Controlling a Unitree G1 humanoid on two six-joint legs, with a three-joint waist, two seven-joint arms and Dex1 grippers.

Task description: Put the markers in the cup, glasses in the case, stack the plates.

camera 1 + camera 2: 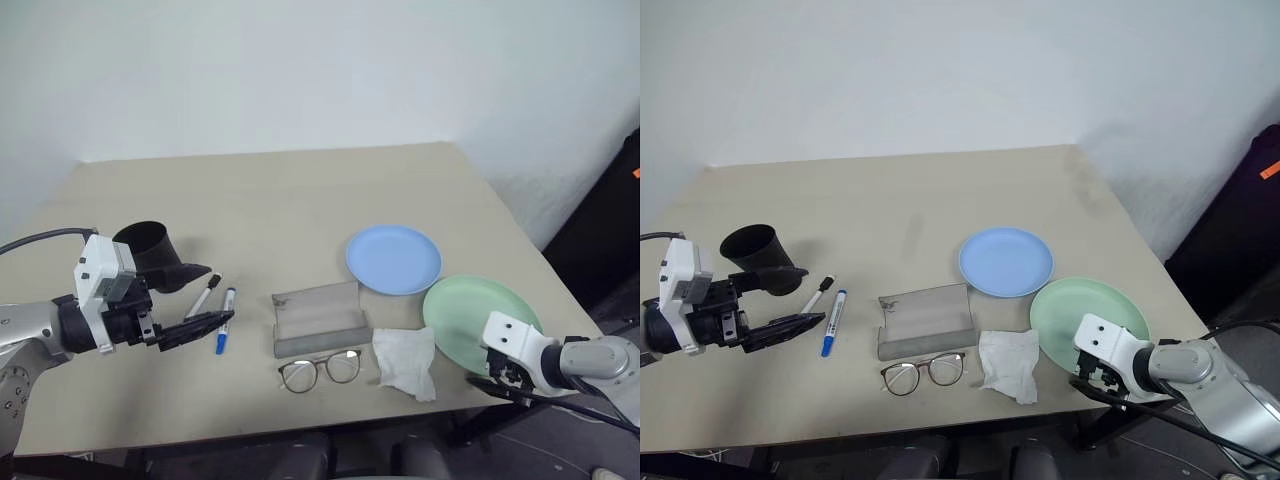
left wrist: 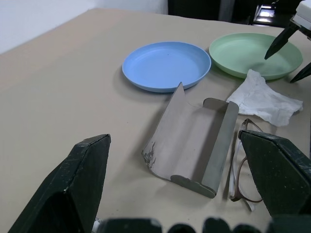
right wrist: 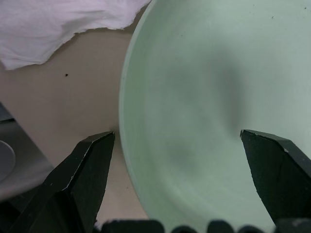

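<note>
Nearest, at the left, the left gripper (image 1: pixel 195 300) hovers with fingers spread wide and empty beside the black cup (image 1: pixel 150 252) and two markers (image 1: pixel 218 305). Right of them, the grey case (image 1: pixel 320 318) lies open, the glasses (image 1: pixel 320 370) just nearer, a white tissue (image 1: pixel 407 362) alongside. Farther right sit the blue plate (image 1: pixel 394 259) and green plate (image 1: pixel 470 310), the right gripper (image 3: pixel 189 179) gaping over the green plate's near rim.

Both end effectors, left (image 1: pixel 196 300) and right (image 3: pixel 181 180), spread wide, empty.
</note>
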